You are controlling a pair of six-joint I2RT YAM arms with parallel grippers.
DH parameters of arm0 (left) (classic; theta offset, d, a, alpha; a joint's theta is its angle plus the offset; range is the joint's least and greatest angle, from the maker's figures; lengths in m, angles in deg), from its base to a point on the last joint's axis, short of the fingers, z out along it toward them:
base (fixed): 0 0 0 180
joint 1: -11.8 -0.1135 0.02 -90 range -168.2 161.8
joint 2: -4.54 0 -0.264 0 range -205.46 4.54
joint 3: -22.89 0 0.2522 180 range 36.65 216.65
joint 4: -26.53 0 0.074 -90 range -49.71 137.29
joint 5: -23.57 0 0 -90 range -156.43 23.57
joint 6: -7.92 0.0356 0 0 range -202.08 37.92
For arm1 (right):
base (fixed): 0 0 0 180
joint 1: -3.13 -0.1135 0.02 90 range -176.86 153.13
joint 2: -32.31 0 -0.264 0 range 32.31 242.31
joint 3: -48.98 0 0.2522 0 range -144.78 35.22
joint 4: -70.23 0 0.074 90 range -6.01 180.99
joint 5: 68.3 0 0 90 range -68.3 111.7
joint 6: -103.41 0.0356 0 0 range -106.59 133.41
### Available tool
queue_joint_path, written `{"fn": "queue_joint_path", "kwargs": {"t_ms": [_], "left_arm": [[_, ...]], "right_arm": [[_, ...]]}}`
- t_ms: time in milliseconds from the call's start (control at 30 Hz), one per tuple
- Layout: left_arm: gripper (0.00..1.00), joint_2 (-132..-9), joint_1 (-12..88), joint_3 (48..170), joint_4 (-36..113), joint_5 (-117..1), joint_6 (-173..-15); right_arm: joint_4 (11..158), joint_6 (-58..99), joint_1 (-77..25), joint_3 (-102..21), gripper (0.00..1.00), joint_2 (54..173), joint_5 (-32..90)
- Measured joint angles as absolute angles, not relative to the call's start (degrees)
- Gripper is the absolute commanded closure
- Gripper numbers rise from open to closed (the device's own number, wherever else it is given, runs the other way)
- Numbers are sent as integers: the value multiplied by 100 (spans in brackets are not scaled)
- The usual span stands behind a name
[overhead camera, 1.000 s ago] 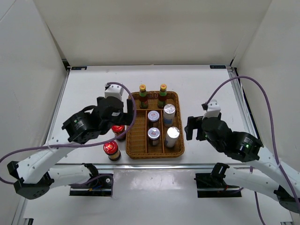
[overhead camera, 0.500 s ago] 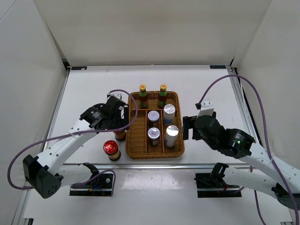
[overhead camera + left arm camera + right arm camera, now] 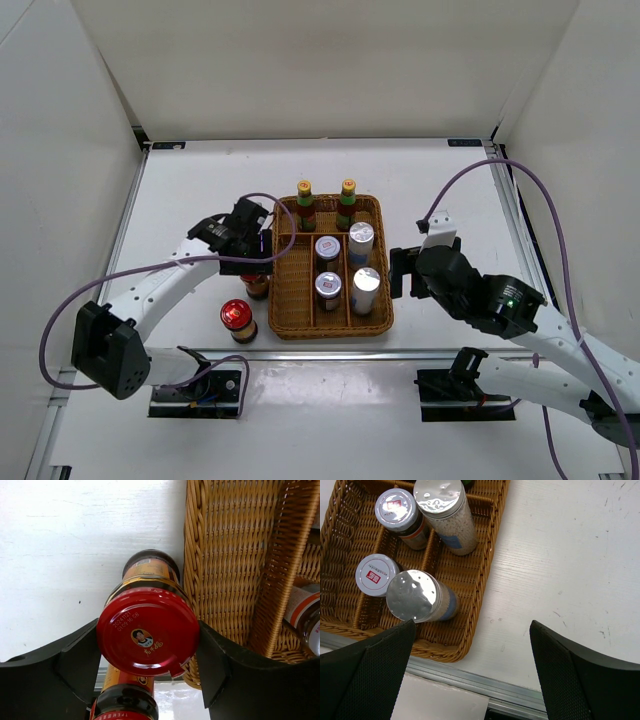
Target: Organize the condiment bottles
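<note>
A: How did the red-lidded brown glass jar (image 3: 147,632) look?
B: It stood on the white counter (image 3: 60,555), just left of the brown wicker divided tray (image 3: 220,555), its lid pinched by the left end effector (image 3: 148,630).
A: And the tray?
B: It held green yellow-capped bottles (image 3: 304,210), lilac-lidded jars (image 3: 395,510) and silver-topped cylinders (image 3: 415,595). The right end effector (image 3: 472,627) was spread.

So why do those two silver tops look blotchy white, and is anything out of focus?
Right wrist view: the silver tops are shiny and reflect the light, hence the white blotches. Left wrist view: the red lid is sharp, its printed date readable. Top view: even light, hardly any shadows, nothing noticeably blurred.
</note>
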State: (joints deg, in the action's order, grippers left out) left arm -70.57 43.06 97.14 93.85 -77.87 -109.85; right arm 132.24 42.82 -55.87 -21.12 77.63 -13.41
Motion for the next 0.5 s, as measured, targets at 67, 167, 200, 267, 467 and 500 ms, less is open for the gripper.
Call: {"fn": "queue_joint_path", "kwargs": {"t_ms": [67, 167, 200, 267, 467, 500], "left_arm": [[89, -7046, 4284, 9725, 9402, -7765, -10985], [89, -7006, 4282, 9902, 9619, -7769, -10952], [89, -6982, 4282, 10027, 9730, -7793, -10939], [89, -6891, 4282, 10407, 9973, -7844, -10895], [89, -6574, 4311, 11933, 10228, -7986, -10803], [89, -6541, 4357, 12123, 10196, -7988, -10801]], "right_arm": [[13224, 4279, -5587, -2112, 2, 7763, -1341], [13224, 4279, -5587, -2112, 2, 7763, -1339], [13224, 4279, -5587, -2112, 2, 7763, -1337], [13224, 4279, -5587, -2112, 2, 7763, -1326], [13194, 4279, -5587, -2112, 2, 7772, -1310], [13189, 4279, -5587, -2112, 2, 7781, -1306]]}}
